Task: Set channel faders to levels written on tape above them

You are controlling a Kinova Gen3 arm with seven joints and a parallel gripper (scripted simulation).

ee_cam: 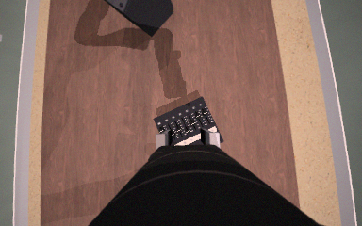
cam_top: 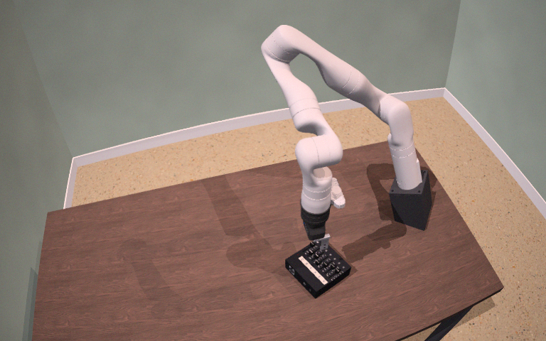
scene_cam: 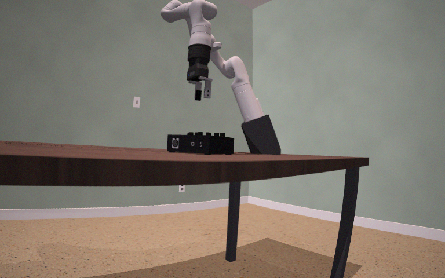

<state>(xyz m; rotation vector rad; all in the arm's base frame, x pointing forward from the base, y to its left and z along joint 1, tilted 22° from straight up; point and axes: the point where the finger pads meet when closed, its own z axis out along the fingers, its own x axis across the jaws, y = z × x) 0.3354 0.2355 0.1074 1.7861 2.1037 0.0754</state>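
Observation:
The black lighting desk [cam_top: 299, 277] [scene_cam: 190, 144] [ee_cam: 162, 123] stands flat on the wooden table [cam_top: 161, 249] [scene_cam: 98, 164], right of the middle. A pale tape strip [cam_top: 313, 270] runs across its top beside a row of several faders [cam_top: 325, 261] [scene_cam: 198, 133] [ee_cam: 189, 121]. The writing on the tape and the cap positions are too small to read. My gripper [cam_top: 322, 244] [scene_cam: 203, 93] [ee_cam: 186, 135] is open and empty. It points straight down and hangs well above the desk. In the wrist view the desk shows between the fingertips.
The arm's dark base [cam_top: 410, 204] [scene_cam: 261, 139] [ee_cam: 141, 11] stands on the table behind the desk, toward the far right edge. The table's right front corner [cam_top: 497, 287] lies not far from the desk.

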